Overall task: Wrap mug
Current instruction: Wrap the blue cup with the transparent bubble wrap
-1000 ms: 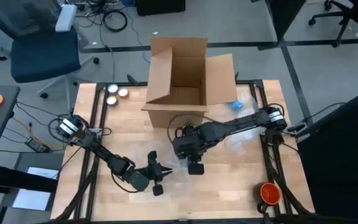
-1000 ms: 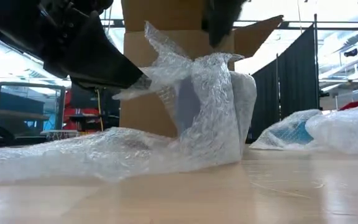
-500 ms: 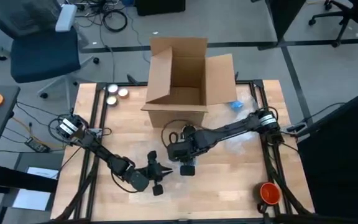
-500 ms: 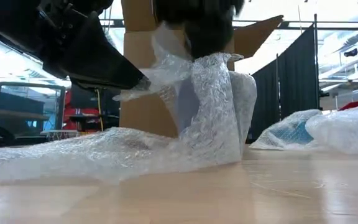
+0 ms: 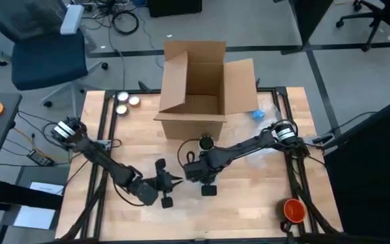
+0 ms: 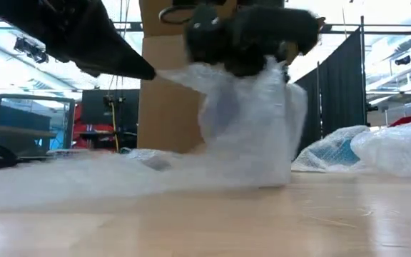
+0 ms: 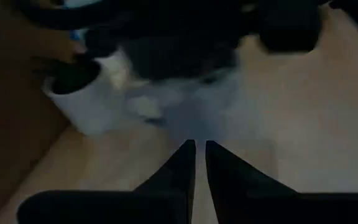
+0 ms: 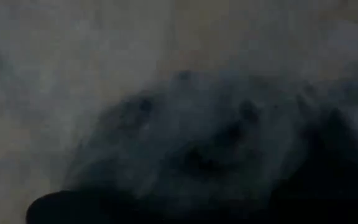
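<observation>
two grippers work mid-table: my left gripper (image 5: 170,181) pinches the bubble wrap (image 6: 191,160); my right gripper (image 5: 196,169) presses the wrapped mug (image 6: 245,128), fingers hidden.

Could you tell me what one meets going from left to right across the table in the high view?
Three small round tins at the far left corner, left gripper pinching the bubble wrap, right gripper over the mug, loose bubble wrap, orange object at the near right corner.
</observation>
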You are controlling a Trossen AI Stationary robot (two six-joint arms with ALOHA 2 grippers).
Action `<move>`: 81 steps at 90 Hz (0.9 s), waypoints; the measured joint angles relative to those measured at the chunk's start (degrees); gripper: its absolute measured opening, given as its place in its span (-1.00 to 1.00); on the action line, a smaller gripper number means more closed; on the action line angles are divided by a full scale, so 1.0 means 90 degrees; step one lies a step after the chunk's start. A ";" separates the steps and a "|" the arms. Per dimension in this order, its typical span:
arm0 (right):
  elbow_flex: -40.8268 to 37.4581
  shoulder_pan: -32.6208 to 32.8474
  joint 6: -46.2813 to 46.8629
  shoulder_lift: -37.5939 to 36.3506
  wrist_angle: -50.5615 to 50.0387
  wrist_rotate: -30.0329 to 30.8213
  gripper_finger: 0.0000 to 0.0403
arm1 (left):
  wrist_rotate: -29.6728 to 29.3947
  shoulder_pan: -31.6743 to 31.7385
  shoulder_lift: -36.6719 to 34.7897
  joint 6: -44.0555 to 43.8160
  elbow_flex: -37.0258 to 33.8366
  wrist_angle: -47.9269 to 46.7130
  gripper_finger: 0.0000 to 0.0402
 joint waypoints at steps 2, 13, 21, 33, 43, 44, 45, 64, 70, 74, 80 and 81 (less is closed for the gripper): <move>0.0001 0.0020 0.0001 -0.0124 -0.0016 0.0011 -1.00 | -0.0068 -0.0010 -0.0060 -0.0080 0.0000 -0.0156 -0.89; 0.0024 0.0136 0.0050 -0.0606 -0.0146 0.0207 -1.00 | -0.0223 -0.0047 -0.0305 -0.0633 0.0000 -0.1118 -0.89; 0.0019 0.0207 0.0179 -0.0832 -0.0129 0.0546 -1.00 | -0.0230 -0.0047 -0.0330 -0.1068 0.0000 -0.1556 -0.89; 0.0024 0.0242 0.0260 -0.0973 -0.0100 0.0742 -1.00 | -0.0244 -0.0047 -0.0246 -0.1407 0.0000 -0.1656 -0.89; 0.0022 0.0244 0.0889 -0.0896 -0.0097 0.0735 -1.00 | -0.0257 -0.0047 -0.0125 -0.1430 0.0000 -0.1638 -0.89; 0.0022 0.0244 0.0967 -0.0882 -0.0096 0.0732 -1.00 | -0.0258 -0.0047 -0.0110 -0.1431 0.0000 -0.1639 -0.89; 0.0022 0.0243 0.1044 -0.0868 -0.0094 0.0727 -1.00 | -0.0260 -0.0047 -0.0094 -0.1433 0.0000 -0.1639 -0.89; -0.0447 0.0175 0.2288 -0.0830 0.0220 0.0691 -1.00 | -0.0214 -0.0037 0.0226 -0.1779 0.0000 -0.1639 -0.89; -0.0677 0.0138 0.2496 -0.0823 0.0204 0.0691 -1.00 | -0.0098 -0.0035 0.0350 -0.1916 0.0000 -0.1651 -0.89; -0.0889 0.0111 0.2589 -0.0829 0.0398 0.0688 -1.00 | -0.0011 -0.0035 0.0435 -0.1971 0.0000 -0.1648 -0.89; -0.1212 0.0074 0.2745 -0.0832 0.0753 0.0685 -1.00 | 0.0235 -0.0019 0.0553 -0.2103 0.0000 -0.1642 -0.89; -0.1253 0.0069 0.2766 -0.0831 0.0787 0.0687 -1.00 | 0.0289 -0.0008 0.0574 -0.2118 0.0000 -0.1644 -0.89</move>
